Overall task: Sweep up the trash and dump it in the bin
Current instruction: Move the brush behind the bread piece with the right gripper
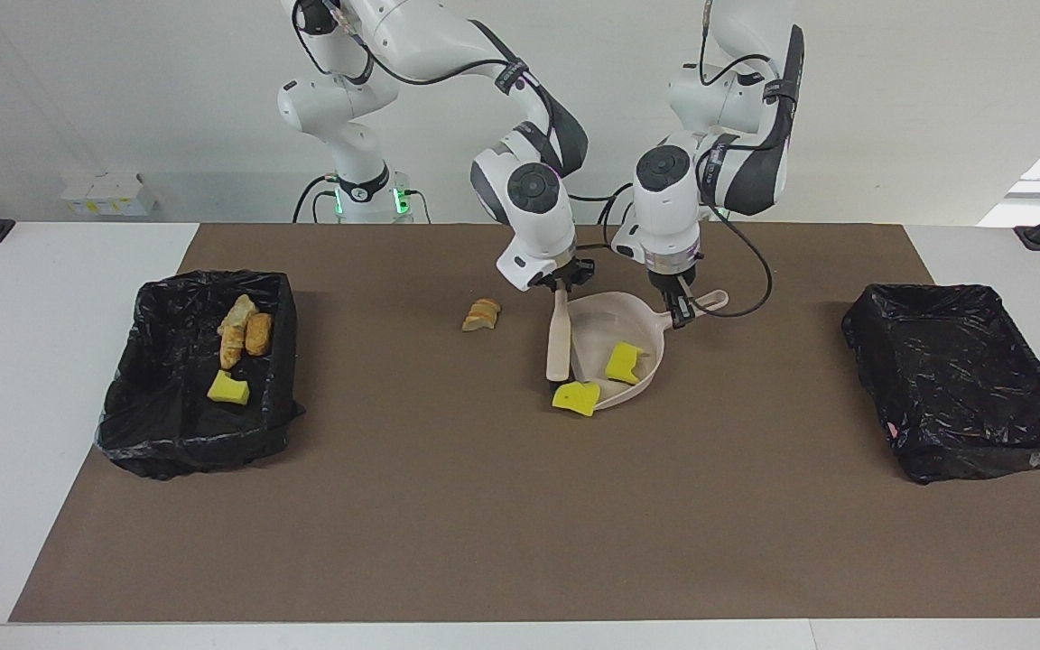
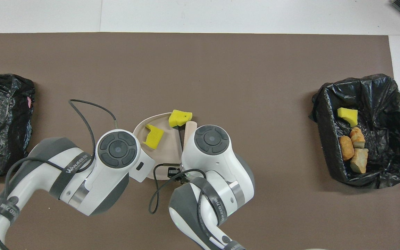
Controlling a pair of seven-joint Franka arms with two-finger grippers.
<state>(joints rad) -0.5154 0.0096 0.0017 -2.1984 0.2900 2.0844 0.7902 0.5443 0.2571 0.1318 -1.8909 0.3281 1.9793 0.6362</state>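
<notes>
You were in the middle of the sweeping step. Your left gripper [image 1: 681, 311] was clamped on the handle of the beige dustpan [image 1: 615, 338], which lay flat on the brown mat [image 1: 520, 506] near the table's middle. Your right gripper [image 1: 558, 282] was closed on the handle of the beige brush [image 1: 558, 341], whose bristle end sat at the pan's open mouth.

The trash was split four ways. One yellow sponge chunk [image 1: 625, 362] lay inside the dustpan, toward its rim at about four o'clock in the facing view. A second yellow chunk [image 1: 576, 397] sat at the pan's lip at roughly seven o'clock, just beside the brush tip; I cannot tell if it rested on the lip or on the mat. One brown bread-like lump [image 1: 482, 314] lay alone on the mat at about nine o'clock from the pan, toward the right arm's end, apart from the brush. Several bread lumps and a yellow chunk [image 1: 228, 389] were already in the black-lined bin [image 1: 132, 424] at the right arm's end. The other black-lined bin [image 1: 967, 384], at the left arm's end, held no trash that I could see.

By my reading, the job was about half done. The next move called for one more short brush stroke to push the lip chunk fully into the pan, while you held the pan steady against the mat. Then you needed to bring the brush round the stray bread lump and draw it in before lifting the pan to a bin.
</notes>
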